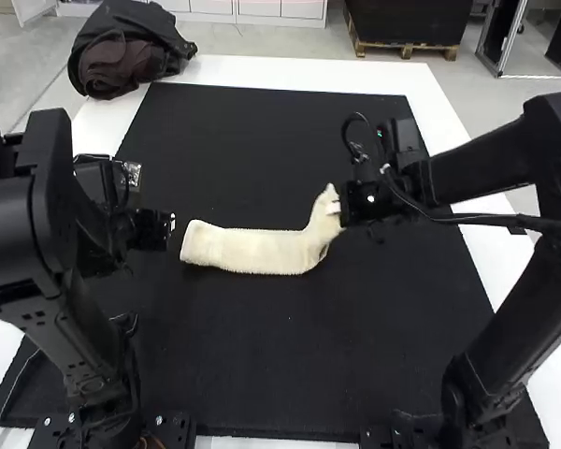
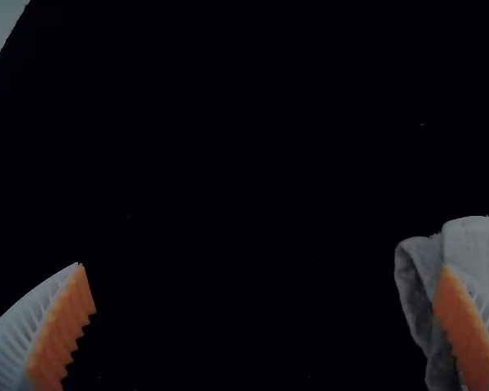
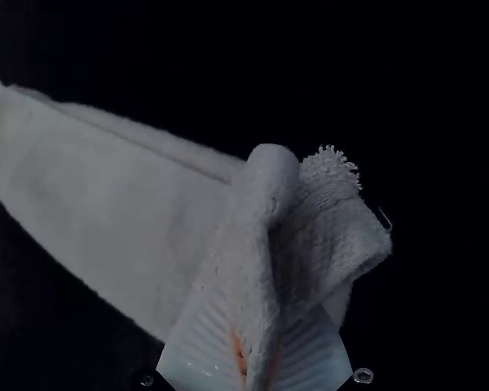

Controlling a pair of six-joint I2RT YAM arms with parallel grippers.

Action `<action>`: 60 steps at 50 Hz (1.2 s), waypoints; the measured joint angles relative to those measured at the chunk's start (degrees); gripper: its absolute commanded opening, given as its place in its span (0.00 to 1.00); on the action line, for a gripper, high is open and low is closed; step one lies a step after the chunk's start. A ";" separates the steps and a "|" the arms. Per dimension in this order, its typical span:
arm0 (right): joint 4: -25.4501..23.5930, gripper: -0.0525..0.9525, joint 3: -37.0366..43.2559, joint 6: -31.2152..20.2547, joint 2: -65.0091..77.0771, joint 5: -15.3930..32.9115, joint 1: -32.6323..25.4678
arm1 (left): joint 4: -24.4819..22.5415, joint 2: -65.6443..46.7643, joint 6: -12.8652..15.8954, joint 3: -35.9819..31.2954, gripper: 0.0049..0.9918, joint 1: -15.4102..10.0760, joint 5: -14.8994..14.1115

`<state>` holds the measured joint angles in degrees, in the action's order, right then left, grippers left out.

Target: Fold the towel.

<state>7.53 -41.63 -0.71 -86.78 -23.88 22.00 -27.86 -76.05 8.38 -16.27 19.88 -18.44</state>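
The cream towel [image 1: 262,251] lies as a long narrow folded strip on the black mat, its right end lifted and bunched. My right gripper [image 1: 337,206] is at that raised end; in the right wrist view the right gripper [image 3: 257,358] is shut on the bunched end of the towel [image 3: 122,195], cloth pinched between its pads. Just off the strip's left end is my left gripper [image 1: 171,224]. Seen from its own wrist, the left gripper [image 2: 265,285] stands open, nothing between its fingers, with the towel's folded end [image 2: 477,244] beside and partly behind one finger.
A black mat [image 1: 262,355] covers most of the white table [image 1: 290,71]. Dark bunched fabric [image 1: 122,56] sits on the table's far left corner. A cable [image 1: 467,219] runs along the right arm.
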 measured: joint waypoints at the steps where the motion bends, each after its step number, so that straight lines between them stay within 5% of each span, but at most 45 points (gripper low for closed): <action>1: 0.26 0.03 -0.39 0.17 -0.28 0.02 0.81 | 0.00 0.00 -0.13 0.00 0.98 0.00 0.02; 26: 3.32 0.03 -12.24 4.07 -12.52 0.28 16.72 | 0.13 0.00 -1.60 0.00 0.98 0.00 0.90; 60: 4.90 0.03 -26.53 4.61 -27.45 0.33 24.39 | -0.26 0.00 -3.30 0.02 0.98 1.70 1.55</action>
<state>12.43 -68.16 3.90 -114.24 -23.55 46.39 -28.12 -76.05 5.08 -16.25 21.58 -16.88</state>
